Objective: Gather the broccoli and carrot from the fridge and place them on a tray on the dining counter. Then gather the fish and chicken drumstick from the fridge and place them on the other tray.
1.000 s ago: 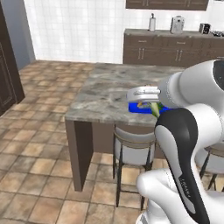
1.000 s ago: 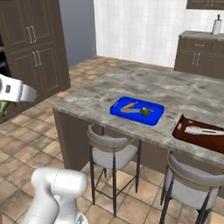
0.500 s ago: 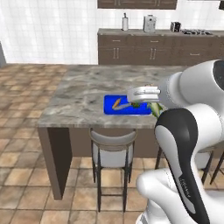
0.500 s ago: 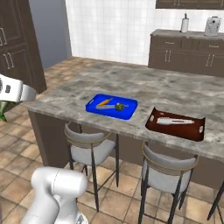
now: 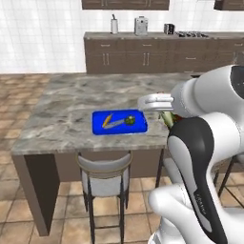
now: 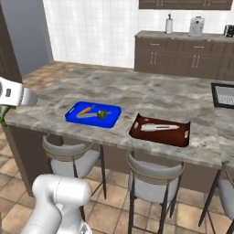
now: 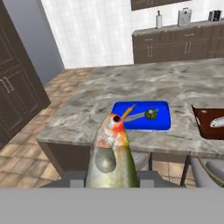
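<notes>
Since the earlier frames the whole scene has slid across both base views, which is taken as the base turning to the right on the spot, not as the trays being shifted: the blue tray (image 6: 73,118) now sits nearer the middle of the left base view, and the brown tray (image 6: 160,136) lies just right of it in the right base view.

A fish (image 7: 111,155) is seen at the lower centre of the hand view, clamped in the tool (image 7: 111,181), whose tips are hidden behind it. Its long axis runs along the line of sight, with the red-marked head pointing away toward the blue tray, which holds the carrot (image 7: 127,112) and broccoli (image 7: 151,114). A pale item (image 7: 216,122) already lies on the brown tray.

The fish is judged light, smooth and likely slippery, and tapered, so a hold across the thick middle of the body would be the safest.
</notes>
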